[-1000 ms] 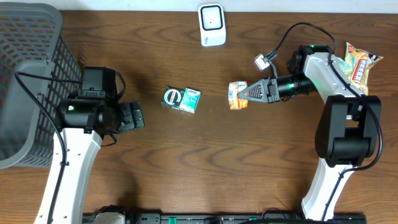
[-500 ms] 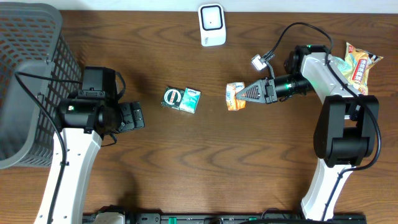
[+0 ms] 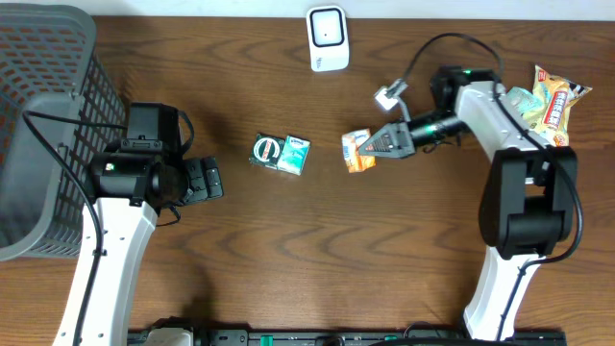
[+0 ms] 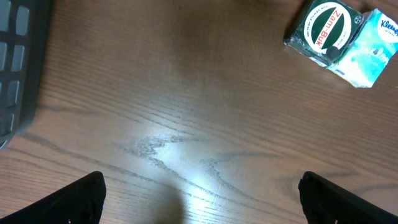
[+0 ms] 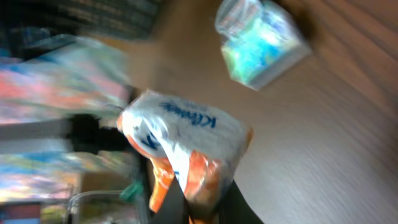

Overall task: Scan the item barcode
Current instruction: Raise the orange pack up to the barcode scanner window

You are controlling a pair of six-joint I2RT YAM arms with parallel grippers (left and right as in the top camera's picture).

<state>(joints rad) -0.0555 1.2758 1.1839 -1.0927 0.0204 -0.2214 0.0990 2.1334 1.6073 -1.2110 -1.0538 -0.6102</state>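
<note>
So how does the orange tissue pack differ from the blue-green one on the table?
The orange tissue pack is held in the right gripper; the blue-green tissue pack lies free beside the green Zam-Buk box. The orange one has a white and orange wrap; the blue-green one is pale teal. Both read Kleenex.

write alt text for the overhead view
The right gripper holds an orange-and-white tissue pack, short of a white scanner. The left gripper rests open by a grey basket, with two small green packs between the arms.
</note>
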